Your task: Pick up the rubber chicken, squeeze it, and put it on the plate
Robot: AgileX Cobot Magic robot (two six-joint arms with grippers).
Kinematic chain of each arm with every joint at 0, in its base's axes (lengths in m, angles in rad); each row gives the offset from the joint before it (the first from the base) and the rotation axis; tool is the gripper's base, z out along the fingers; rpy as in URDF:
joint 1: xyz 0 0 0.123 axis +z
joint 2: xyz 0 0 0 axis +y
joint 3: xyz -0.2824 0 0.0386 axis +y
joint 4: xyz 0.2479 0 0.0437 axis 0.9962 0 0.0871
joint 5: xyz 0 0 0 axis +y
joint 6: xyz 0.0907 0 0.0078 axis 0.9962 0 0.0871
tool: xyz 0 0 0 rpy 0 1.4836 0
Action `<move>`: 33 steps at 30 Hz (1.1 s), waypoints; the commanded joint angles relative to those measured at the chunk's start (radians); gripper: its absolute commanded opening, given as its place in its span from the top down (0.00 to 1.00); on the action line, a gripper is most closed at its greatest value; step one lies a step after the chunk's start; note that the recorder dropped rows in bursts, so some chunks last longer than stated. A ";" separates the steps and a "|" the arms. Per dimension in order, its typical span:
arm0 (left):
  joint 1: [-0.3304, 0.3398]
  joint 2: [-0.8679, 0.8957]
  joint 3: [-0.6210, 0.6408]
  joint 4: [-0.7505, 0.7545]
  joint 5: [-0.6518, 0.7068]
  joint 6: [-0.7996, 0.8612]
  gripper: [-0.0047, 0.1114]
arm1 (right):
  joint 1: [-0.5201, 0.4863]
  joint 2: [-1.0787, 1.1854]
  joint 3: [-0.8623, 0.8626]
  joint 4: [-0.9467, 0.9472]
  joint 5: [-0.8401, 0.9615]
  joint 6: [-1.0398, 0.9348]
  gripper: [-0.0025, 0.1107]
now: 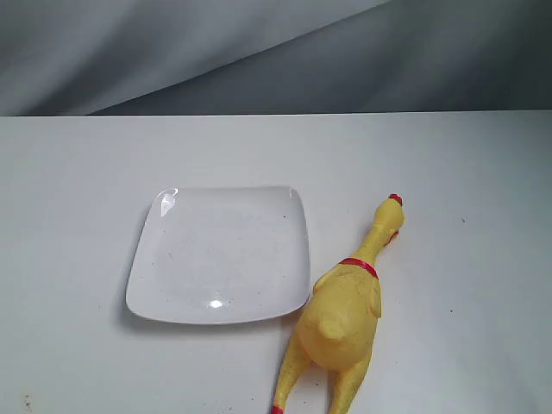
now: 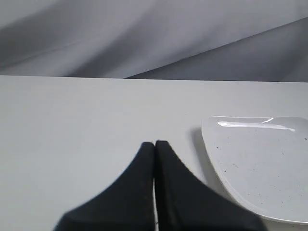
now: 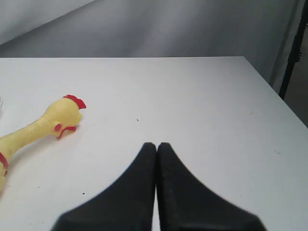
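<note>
The rubber chicken [image 1: 343, 321] lies on the white table just right of the plate [image 1: 147, 285], head with red comb pointing away, red feet cut off by the near edge of the exterior view. Its head and neck [image 3: 45, 125] also show in the right wrist view. The glossy white square plate [image 2: 216, 154] holds nothing. My left gripper [image 2: 155, 143] is shut and empty, hovering over bare table beside the plate. My right gripper [image 3: 157, 144] is shut and empty, some way off from the chicken's head. Neither gripper appears in the exterior view.
A white table [image 1: 483, 172] carries both things, backed by a grey draped cloth [image 1: 259, 52]. The table's side edge [image 3: 274, 94] shows in the right wrist view, with a dark stand pole [image 3: 293, 48] beyond it.
</note>
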 commanded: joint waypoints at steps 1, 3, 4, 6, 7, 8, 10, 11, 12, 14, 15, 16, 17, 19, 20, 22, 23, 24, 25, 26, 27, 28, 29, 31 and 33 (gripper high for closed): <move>0.002 -0.003 0.005 -0.002 -0.001 -0.006 0.96 | -0.007 -0.003 0.004 0.001 0.000 0.001 0.98; 0.002 -0.003 0.005 -0.002 -0.001 -0.006 0.96 | -0.007 -0.003 0.004 0.001 0.000 0.001 0.98; 0.002 -0.003 0.005 -0.002 -0.001 -0.006 0.96 | -0.007 -0.003 0.004 0.001 0.000 0.001 0.98; 0.002 -0.003 0.005 -0.002 -0.001 -0.006 0.96 | -0.007 -0.003 0.004 0.001 0.000 0.001 0.98; 0.002 -0.003 0.005 -0.002 -0.001 -0.006 0.96 | -0.007 -0.003 0.004 -0.003 -0.001 0.001 0.98; 0.002 -0.003 0.005 -0.002 -0.001 -0.006 0.96 | -0.007 -0.003 0.004 -0.015 -0.019 0.001 0.98; 0.002 -0.003 0.005 -0.002 -0.001 -0.006 0.96 | -0.007 -0.003 0.004 -0.020 -0.074 0.001 0.98; 0.002 -0.003 0.005 -0.002 -0.001 -0.006 0.96 | -0.007 -0.003 0.004 -0.022 -0.124 0.001 0.98; 0.002 -0.003 0.005 -0.002 -0.001 -0.006 0.96 | -0.007 -0.003 0.004 -0.022 -0.186 0.001 0.98; 0.002 -0.003 0.005 -0.002 -0.001 -0.006 0.96 | -0.007 -0.003 0.004 -0.022 -0.312 0.001 0.98; 0.002 -0.003 0.005 -0.002 -0.001 -0.006 0.96 | -0.007 -0.003 0.004 -0.022 -0.393 0.001 0.98; 0.002 -0.003 0.005 -0.002 -0.001 -0.006 0.96 | -0.007 -0.003 0.004 -0.022 -0.475 0.001 0.98; 0.002 -0.003 0.005 -0.002 -0.001 -0.006 0.96 | -0.007 -0.003 0.004 -0.022 -0.540 0.001 0.98; 0.002 -0.003 0.005 -0.002 -0.001 -0.006 0.96 | -0.007 -0.003 0.004 -0.022 -0.689 0.001 0.98; 0.002 -0.003 0.005 -0.002 -0.001 -0.006 0.96 | -0.007 -0.003 0.004 -0.022 -0.749 0.001 0.98; 0.002 -0.003 0.005 -0.002 -0.001 -0.006 0.96 | -0.007 -0.003 0.004 -0.022 -0.842 0.001 0.98; 0.002 -0.003 0.005 -0.002 -0.001 -0.006 0.96 | -0.007 -0.003 0.004 -0.022 -0.868 0.001 0.98; 0.002 -0.003 0.005 -0.002 -0.001 -0.006 0.96 | -0.007 -0.003 0.004 -0.022 -0.894 0.001 0.98; 0.002 -0.003 0.005 -0.002 -0.001 -0.006 0.96 | -0.007 -0.003 0.004 -0.022 -0.909 0.001 0.98; 0.002 -0.003 0.005 -0.002 -0.001 -0.006 0.96 | -0.007 -0.003 0.004 -0.022 -0.912 0.001 0.98; 0.002 -0.003 0.005 -0.002 -0.001 -0.006 0.96 | -0.007 -0.003 0.004 -0.022 -0.916 0.004 0.98; 0.002 -0.003 0.005 -0.002 -0.001 -0.006 0.96 | -0.007 -0.003 0.004 -0.022 -0.921 0.019 0.98; 0.002 -0.003 0.005 -0.002 -0.001 -0.006 0.96 | -0.007 -0.003 0.004 -0.022 -0.931 0.052 0.98; 0.002 -0.003 0.005 -0.002 -0.001 -0.006 0.96 | -0.007 -0.003 0.004 -0.022 -0.953 0.223 0.98; 0.002 -0.003 0.005 -0.002 -0.001 -0.006 0.96 | -0.007 -0.003 0.004 -0.022 -0.963 0.433 0.98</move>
